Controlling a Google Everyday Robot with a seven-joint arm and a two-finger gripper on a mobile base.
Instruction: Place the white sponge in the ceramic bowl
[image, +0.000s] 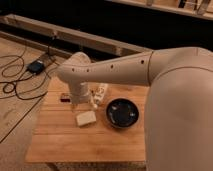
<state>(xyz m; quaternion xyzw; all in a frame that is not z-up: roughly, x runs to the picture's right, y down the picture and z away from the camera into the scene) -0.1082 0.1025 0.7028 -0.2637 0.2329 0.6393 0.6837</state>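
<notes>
Your gripper (84, 105) hangs well above the table (75, 145), fingers part open, behind the sponge (86, 118). The sponge lies flat on the wood beside the dark bowl (109, 115), apart from its rim.

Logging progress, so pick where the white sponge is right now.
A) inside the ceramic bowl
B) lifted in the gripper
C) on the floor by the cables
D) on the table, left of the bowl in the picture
D: the white sponge lies flat on the wooden table, apart from the ceramic bowl, with the gripper hanging just behind it over the table.
</notes>
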